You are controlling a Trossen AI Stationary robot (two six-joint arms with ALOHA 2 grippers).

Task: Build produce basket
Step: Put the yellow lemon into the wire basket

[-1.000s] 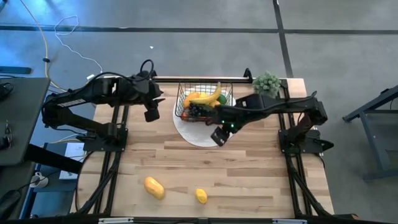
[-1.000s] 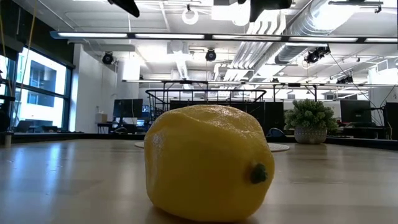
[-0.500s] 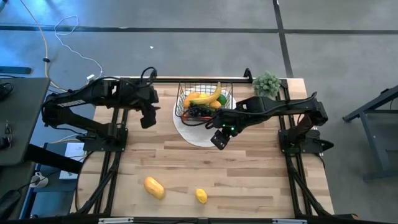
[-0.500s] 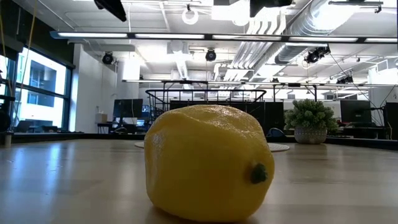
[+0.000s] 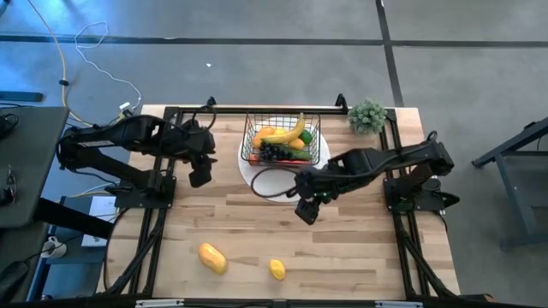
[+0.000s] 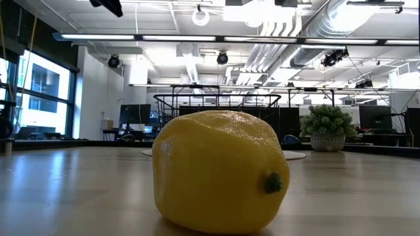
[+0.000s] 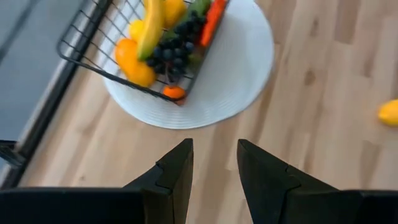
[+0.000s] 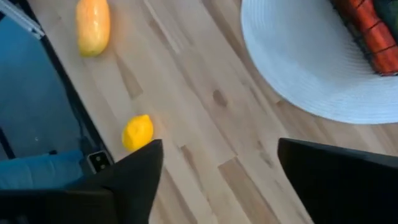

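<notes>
The black wire basket (image 5: 281, 139) stands on a round white disc (image 5: 276, 181) at the table's far middle. It holds a banana, dark grapes, orange and red pieces (image 7: 155, 46). An orange mango (image 5: 212, 257) and a lemon (image 5: 276, 269) lie on the wood near the near edge; the lemon (image 6: 220, 170) fills the low view. My left gripper (image 5: 199, 175) hovers open, left of the disc. My right gripper (image 5: 306, 210) hovers wide open over bare wood, just near of the disc, with the mango (image 8: 93, 25) and lemon (image 8: 137, 132) ahead of it.
A bushy green plant in a pot (image 5: 368, 114) stands at the far right corner, right of the basket. Black frame rails run along the table's left, right and far sides. Bare wood lies between the disc and the two loose fruits.
My left gripper has drawn back from beside the basket toward the table's left and near edges. My right gripper has moved off the disc's rim toward the near edge, over the wood. The basket and the loose fruits have stayed put.
</notes>
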